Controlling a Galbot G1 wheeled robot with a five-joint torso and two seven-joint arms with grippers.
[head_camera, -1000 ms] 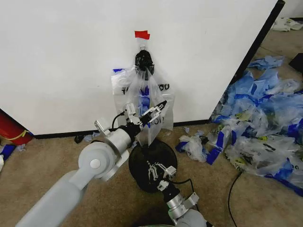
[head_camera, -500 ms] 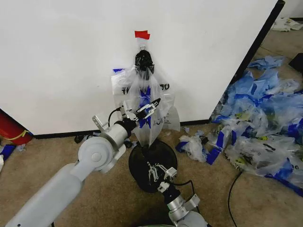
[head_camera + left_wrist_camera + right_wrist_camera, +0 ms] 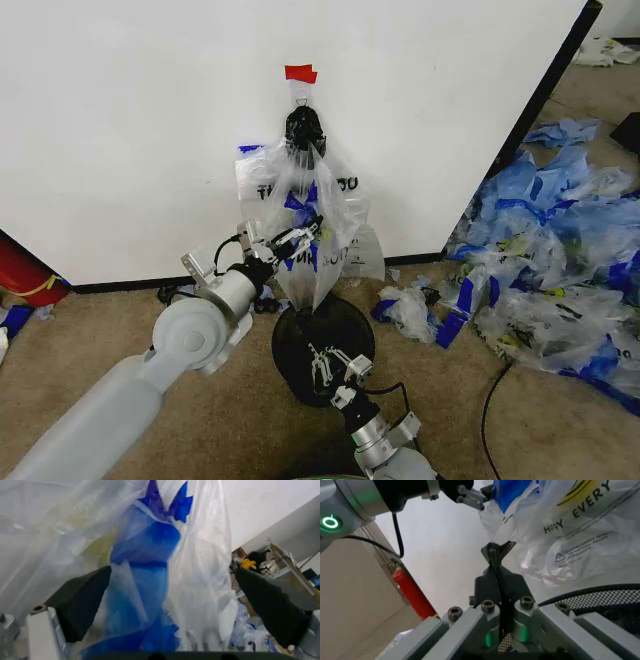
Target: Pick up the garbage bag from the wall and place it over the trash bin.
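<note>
Where the garbage bag (image 3: 312, 225) hangs against the wall (image 3: 130, 130) below a red tape piece (image 3: 300, 73), its printed lettering is partly covered by folds. Left gripper (image 3: 297, 239): fingers (image 3: 82, 602) spread wide on either side of the bag's blue-and-clear middle, not closed on it. Right gripper (image 3: 327, 364): low over the trash bin (image 3: 352, 315), fingers (image 3: 495, 555) pressed together, holding nothing. Bin stands just below the bag.

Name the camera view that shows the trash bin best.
Head view: the trash bin appears whole, a round black bin on the floor below the hanging garbage bag, partly behind the right pincer. The right wrist view catches only a mesh rim arc.
</note>
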